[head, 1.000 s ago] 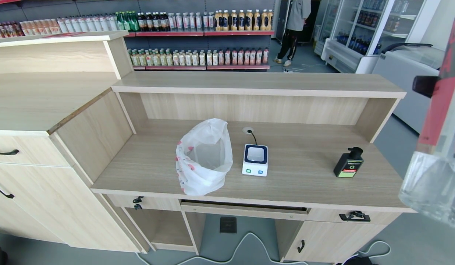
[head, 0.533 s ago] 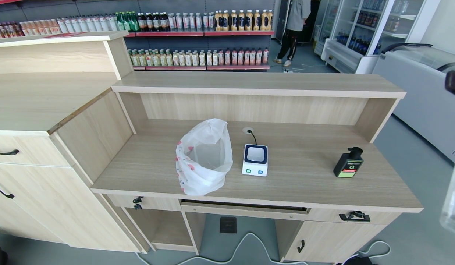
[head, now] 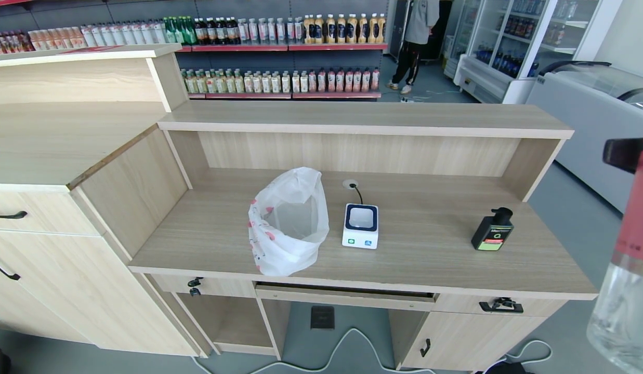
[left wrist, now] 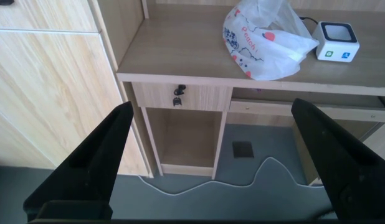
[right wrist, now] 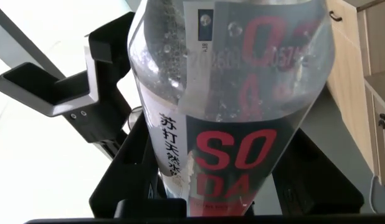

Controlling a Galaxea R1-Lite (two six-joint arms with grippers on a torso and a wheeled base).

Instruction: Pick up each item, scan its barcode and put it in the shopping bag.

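- The right hand (right wrist: 225,190) is gripping the soda bottle (right wrist: 230,106), its black fingers closing against either side of the red and black label.
- In the head view the soda bottle (head: 625,291) is hanging in the air at the far right, off the right end of the surface (head: 430,259) and close to the camera, with its clear part lowest and the red label above it.
- The left hand (left wrist: 211,162) is hanging open, its two dark fingers spread wide with nothing between them, high over the floor (left wrist: 255,186) in front of the left part of the surface.
- The shopping bag (head: 287,223) is standing on the surface left of centre, white with red print, its mouth gaping open.
- The scanner (head: 361,225), a small white box with a dark window on top, is sitting just beside the bag on its right, not touching it; its cable (head: 358,195) is running back to a hole in the surface.
- A dark pump bottle (head: 493,231) is standing upright near the right end of the surface, well apart from the scanner.
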